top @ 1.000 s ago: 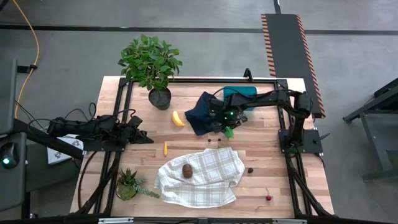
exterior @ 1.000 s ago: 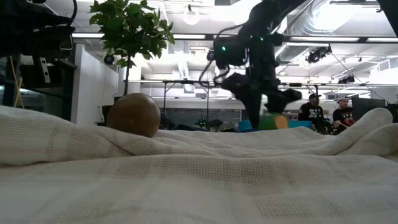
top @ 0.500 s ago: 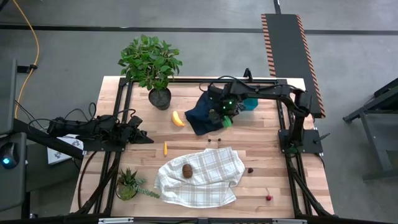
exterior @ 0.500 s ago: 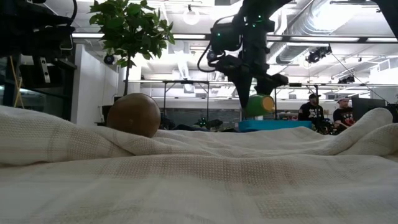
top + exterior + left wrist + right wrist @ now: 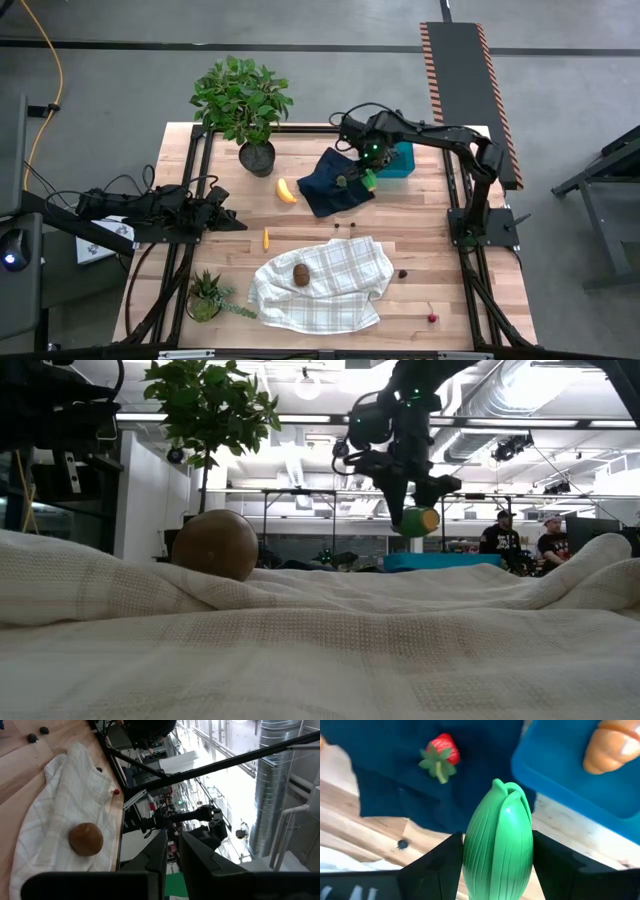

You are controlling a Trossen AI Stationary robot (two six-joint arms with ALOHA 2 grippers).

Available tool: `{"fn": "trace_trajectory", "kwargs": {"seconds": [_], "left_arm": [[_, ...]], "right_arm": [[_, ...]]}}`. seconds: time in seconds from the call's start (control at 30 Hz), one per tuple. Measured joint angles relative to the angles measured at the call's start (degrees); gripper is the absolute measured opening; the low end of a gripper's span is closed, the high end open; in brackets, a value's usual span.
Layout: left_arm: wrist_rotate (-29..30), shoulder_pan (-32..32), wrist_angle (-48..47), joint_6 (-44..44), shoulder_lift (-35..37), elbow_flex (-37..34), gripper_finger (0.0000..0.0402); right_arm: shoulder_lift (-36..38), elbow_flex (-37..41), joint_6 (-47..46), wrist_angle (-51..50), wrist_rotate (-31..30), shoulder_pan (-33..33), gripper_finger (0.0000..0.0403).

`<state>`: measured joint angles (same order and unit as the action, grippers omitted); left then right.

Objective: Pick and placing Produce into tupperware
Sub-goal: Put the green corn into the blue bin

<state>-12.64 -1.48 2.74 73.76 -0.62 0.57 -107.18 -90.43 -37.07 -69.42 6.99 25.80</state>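
My right gripper [image 5: 367, 180] is shut on the bright green piece [image 5: 497, 840] and hovers over the dark navy cloth [image 5: 330, 185], just beside the teal tupperware [image 5: 398, 160]. In the low view the green piece [image 5: 415, 520] is in the air above the tupperware [image 5: 440, 561]. A tan piece [image 5: 615, 745] lies inside the box. The banana [image 5: 286, 190] and orange piece [image 5: 266, 238] lie on the wood. The brown kiwi [image 5: 300, 274] rests on the checked cloth. A cherry lies near the right side. My left gripper [image 5: 235, 222] waits shut at the left. My right gripper pinches the green piece between its two fingers [image 5: 437, 865], one on each long side [image 5: 470, 850], and its pointed tip sticks out beyond them. The fingers come from above, nearly straight down. The piece is lifted clear of cloth and table.
A red strawberry [image 5: 440, 755] lies on the navy cloth. A tall potted plant [image 5: 245, 105] stands at the far left, a small one [image 5: 207, 297] near the front left. The checked cloth [image 5: 320, 285] covers the near middle. People stand in the room beyond [image 5: 500, 535].
My right gripper has carried the green piece up off the table and toward the far edge, from beside the navy cloth's near corner to a spot next to the tupperware. It has stayed shut on the piece throughout.
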Motion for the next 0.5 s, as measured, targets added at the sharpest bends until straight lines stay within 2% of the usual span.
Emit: {"fn": "trace_trajectory", "kwargs": {"seconds": [0.5], "left_arm": [[2.2, 0.0, -0.3, 0.0, 0.0, 0.0, 0.004]], "right_arm": [[0.0, 0.0, 6.8, -0.7, -0.8, 9.4, 0.0194]]}}
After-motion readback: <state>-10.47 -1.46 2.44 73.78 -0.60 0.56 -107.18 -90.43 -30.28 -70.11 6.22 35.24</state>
